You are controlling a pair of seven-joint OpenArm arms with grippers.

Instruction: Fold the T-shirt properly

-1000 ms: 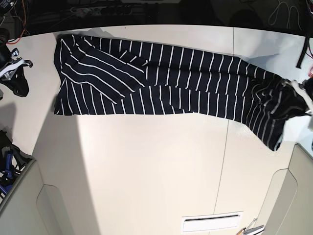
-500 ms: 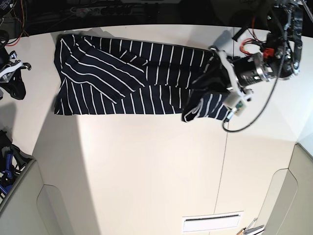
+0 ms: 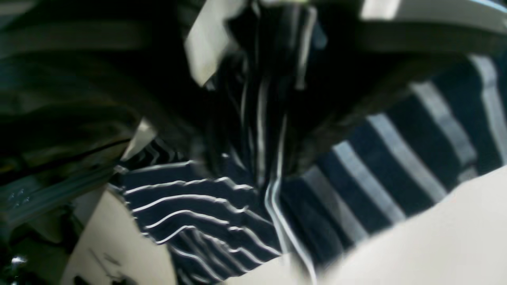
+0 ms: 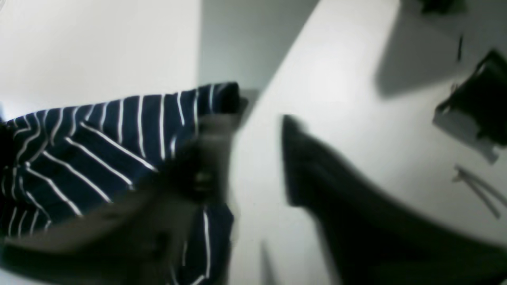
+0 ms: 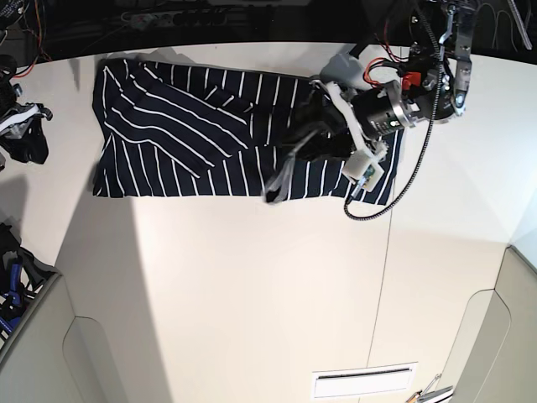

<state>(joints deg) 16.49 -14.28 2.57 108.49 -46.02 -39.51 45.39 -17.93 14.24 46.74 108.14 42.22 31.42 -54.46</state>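
Observation:
The dark navy T-shirt (image 5: 193,126) with thin white stripes lies along the far side of the white table (image 5: 252,285). My left gripper (image 5: 312,134) is opening around the shirt's right end, which is bunched above the shirt's middle, with a flap hanging down. In the left wrist view the cloth (image 3: 206,206) is loose between the left gripper's opening fingers. My right gripper (image 5: 25,126) rests at the table's left edge, off the shirt. In the blurred right wrist view the right gripper (image 4: 253,166) shows bare table between its fingers, with the shirt's corner (image 4: 99,138) beside it.
The left arm's black cable (image 5: 403,189) loops down over the table right of the shirt. Dark cables and equipment line the back edge. A white slotted plate (image 5: 363,382) sits at the front. Blue items (image 5: 10,290) lie at the lower left.
My left gripper has carried the shirt's right end leftward from the table's right edge to over the shirt's middle, folding the cloth over itself. The right arm has barely moved.

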